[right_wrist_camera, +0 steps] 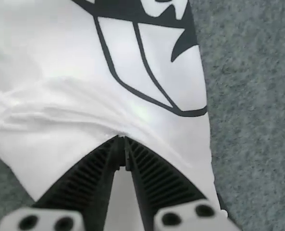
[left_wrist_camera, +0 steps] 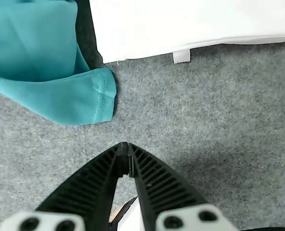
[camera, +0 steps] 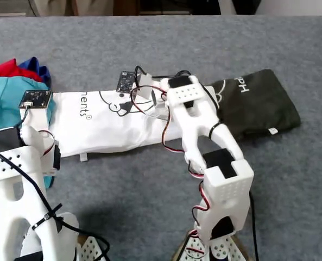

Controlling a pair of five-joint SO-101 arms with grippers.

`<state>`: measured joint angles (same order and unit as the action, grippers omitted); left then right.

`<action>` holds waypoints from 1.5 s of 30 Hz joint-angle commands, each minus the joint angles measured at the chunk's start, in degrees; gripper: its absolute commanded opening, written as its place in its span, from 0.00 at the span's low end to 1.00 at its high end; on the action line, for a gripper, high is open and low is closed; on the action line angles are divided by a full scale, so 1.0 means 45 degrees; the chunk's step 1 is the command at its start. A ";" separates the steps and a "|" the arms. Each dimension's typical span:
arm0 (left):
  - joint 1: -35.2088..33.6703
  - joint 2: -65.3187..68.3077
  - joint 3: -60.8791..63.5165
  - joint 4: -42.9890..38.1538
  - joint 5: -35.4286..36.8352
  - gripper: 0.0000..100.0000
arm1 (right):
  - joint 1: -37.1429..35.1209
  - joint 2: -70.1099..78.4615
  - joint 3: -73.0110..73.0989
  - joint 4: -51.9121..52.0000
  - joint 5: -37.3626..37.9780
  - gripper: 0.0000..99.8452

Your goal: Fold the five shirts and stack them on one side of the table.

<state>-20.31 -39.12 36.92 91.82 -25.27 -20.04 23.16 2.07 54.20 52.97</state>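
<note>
Pinching a raised fold of the white shirt [right_wrist_camera: 84, 86] with the right pincer [right_wrist_camera: 121, 140], tips pressed together on the cloth, at the centre of the high view. Poised over bare grey worktop [left_wrist_camera: 219, 120] with the left pincer [left_wrist_camera: 128, 150], closed on nothing, near the hem of the teal shirt [left_wrist_camera: 41, 62]. Spread flat across mid-frame, next to the folded dark olive shirt [camera: 258, 103] at right. Heaped at upper left with the teal: red shirt [camera: 3, 69], blue shirt [camera: 38, 66].
</note>
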 commanded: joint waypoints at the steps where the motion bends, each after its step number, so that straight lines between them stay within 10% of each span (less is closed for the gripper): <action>1: 0.0176 -0.0244 -0.0430 -0.0215 0.0020 0.02 | -0.0166 -0.0420 -0.0010 -0.0508 -0.0195 0.00; 19: 0.0098 -0.0303 -0.0430 -0.0176 0.0020 0.02 | -0.0811 -0.3937 -0.0791 0.4650 -0.3458 0.00; 33: 0.0078 -0.0264 -0.0977 -0.0176 0.0000 0.02 | -0.1748 0.1221 -0.0303 -0.0332 -0.4298 0.00; 45: 0.0078 -0.0186 -0.0957 -0.0195 0.0020 0.02 | -0.1651 0.1534 -0.6808 0.5587 -0.4239 0.00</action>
<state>-20.31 -39.12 34.99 91.30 -25.27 -28.75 31.78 -20.26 72.57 34.33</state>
